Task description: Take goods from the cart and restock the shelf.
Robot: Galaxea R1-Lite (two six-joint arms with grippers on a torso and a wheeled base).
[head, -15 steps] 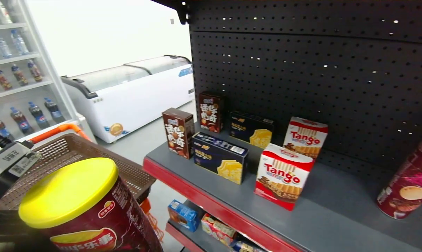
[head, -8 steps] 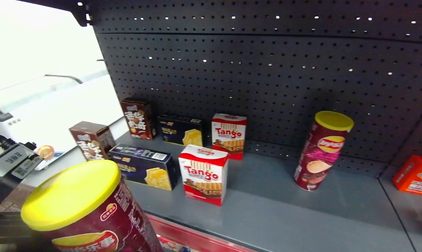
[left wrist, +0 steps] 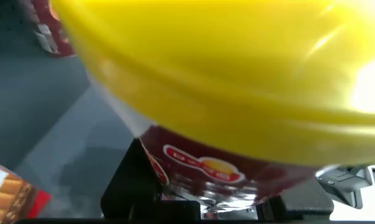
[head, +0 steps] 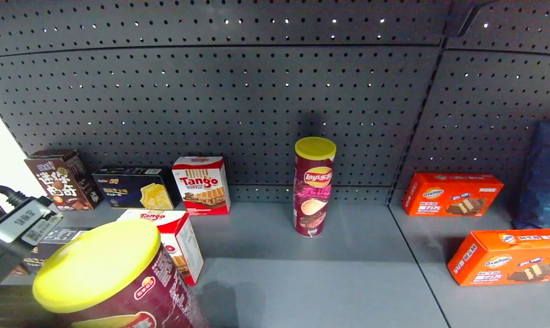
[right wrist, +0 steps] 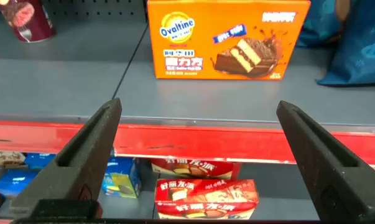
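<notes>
A maroon chip can with a yellow lid (head: 101, 273) is at the head view's lower left, in front of the grey shelf (head: 325, 287). My left gripper (left wrist: 206, 193) is shut on its body below the lid (left wrist: 237, 68), and a dark finger (left wrist: 134, 186) shows beside the can. A matching chip can (head: 313, 187) stands upright near the shelf's pegboard back. My right gripper (right wrist: 206, 155) is open and holds nothing. It hangs before the shelf's red front edge (right wrist: 193, 146), facing an orange cake box (right wrist: 227, 37).
Two red-and-white wafer boxes (head: 202, 184) (head: 177, 241), a dark blue box (head: 136, 193) and a brown box (head: 60, 180) fill the shelf's left. Orange boxes (head: 452, 193) (head: 507, 255) and a blue bag (head: 546, 177) are at the right. Bare shelf lies around the standing can. Snack packs (right wrist: 206, 199) sit below.
The head camera has swung right along the shelf, so the cart and freezer have left the picture. The can stays in my left gripper at the same spot in view.
</notes>
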